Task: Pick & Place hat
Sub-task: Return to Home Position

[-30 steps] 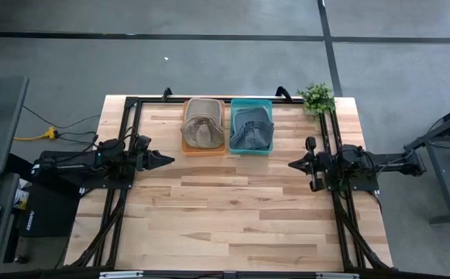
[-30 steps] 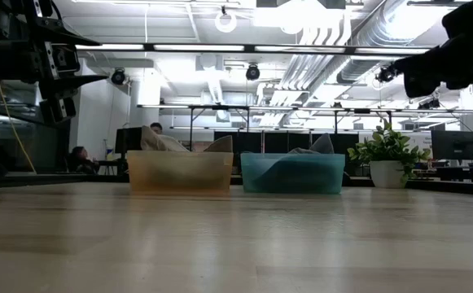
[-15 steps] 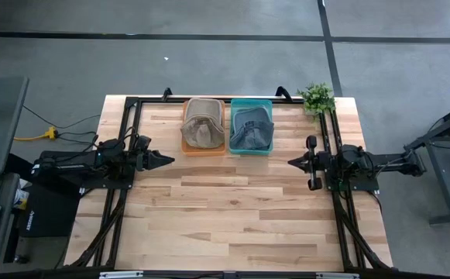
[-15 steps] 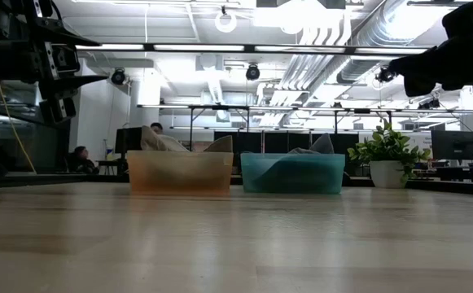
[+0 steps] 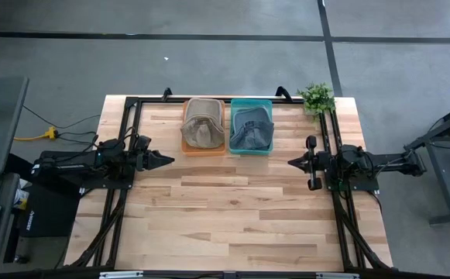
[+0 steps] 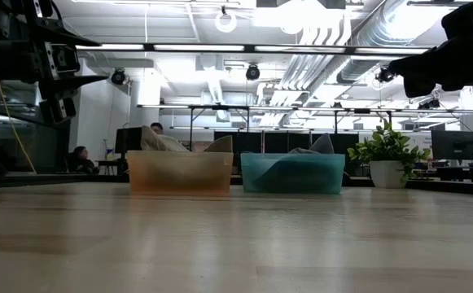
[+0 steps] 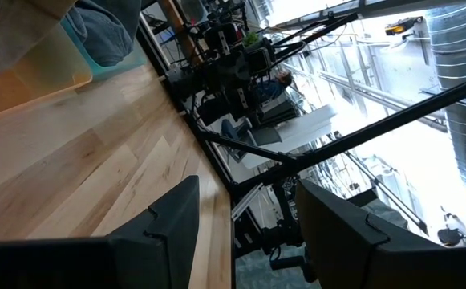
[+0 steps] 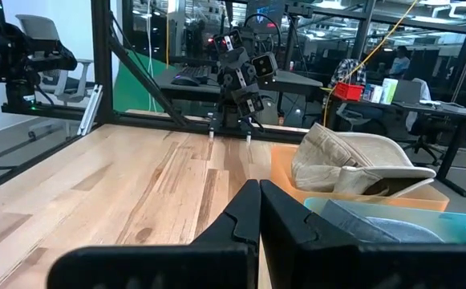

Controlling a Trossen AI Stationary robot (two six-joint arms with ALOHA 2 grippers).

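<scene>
A tan hat (image 5: 202, 124) lies in an orange bin (image 5: 186, 146) at the table's far edge. Beside it, a blue-grey hat (image 5: 250, 128) fills a teal bin (image 5: 269, 103). Both hats stick up above their bin rims in the low view: the tan hat (image 6: 161, 140) and the blue-grey hat (image 6: 321, 145). My left gripper (image 5: 169, 160) hovers open over the table's left side, pointing right, its fingers (image 7: 168, 217) apart around empty air. My right gripper (image 5: 290, 163) hovers shut over the right side, pointing left, with the tan hat (image 8: 353, 164) ahead of it.
A small potted plant (image 5: 316, 97) stands at the far right corner. Black frame rails (image 5: 128, 116) run along the table's left, right and far sides. Bare wooden table (image 5: 225, 209) stretches between the arms and toward the near edge. People sit in the room beyond (image 6: 80, 156).
</scene>
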